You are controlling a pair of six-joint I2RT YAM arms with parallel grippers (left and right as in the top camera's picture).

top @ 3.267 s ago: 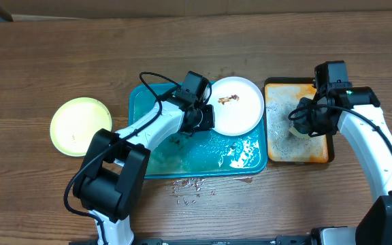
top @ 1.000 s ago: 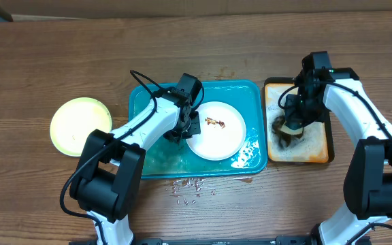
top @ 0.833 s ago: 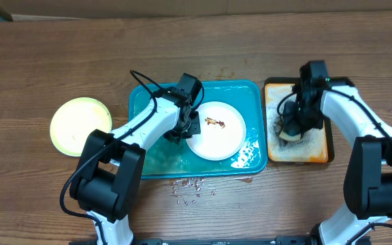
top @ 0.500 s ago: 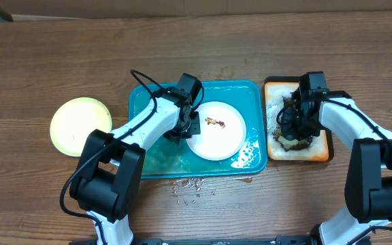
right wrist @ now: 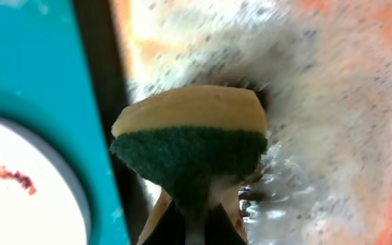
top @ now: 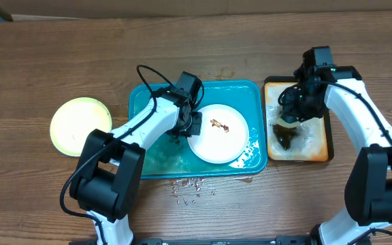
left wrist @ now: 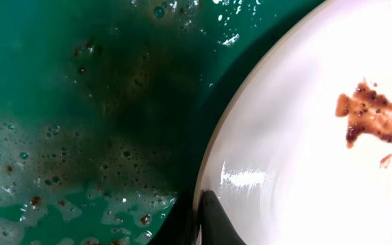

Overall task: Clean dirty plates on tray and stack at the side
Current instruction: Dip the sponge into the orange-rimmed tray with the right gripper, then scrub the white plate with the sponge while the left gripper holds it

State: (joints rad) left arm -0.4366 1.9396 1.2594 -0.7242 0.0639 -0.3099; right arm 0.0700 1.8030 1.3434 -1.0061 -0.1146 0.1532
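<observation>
The left pincer was closed down thin on the left rim of the white plate, which lay inside the teal tray on soapy water, a brown smear near its centre. The right pincer was clamped on a yellow sponge with a green scrub face, hanging above the foamy orange tray just beside the teal one.

The step in hand looked like carrying the sponge across to scrub. To do it well, the sponge should probably cross both rims high enough to clear them, land green face down on the smear, and rub in small circles. Meanwhile the left pincer should pin the rim so the plate cannot skate on the wet floor; heavy pressure far from the held edge might tip it.

The pale yellow-green plate sat alone on the tabletop, well apart to the left, likely the start of the stack. No third plate showed. The tabletop was brown wood grain, with spatter in front of the teal tray
</observation>
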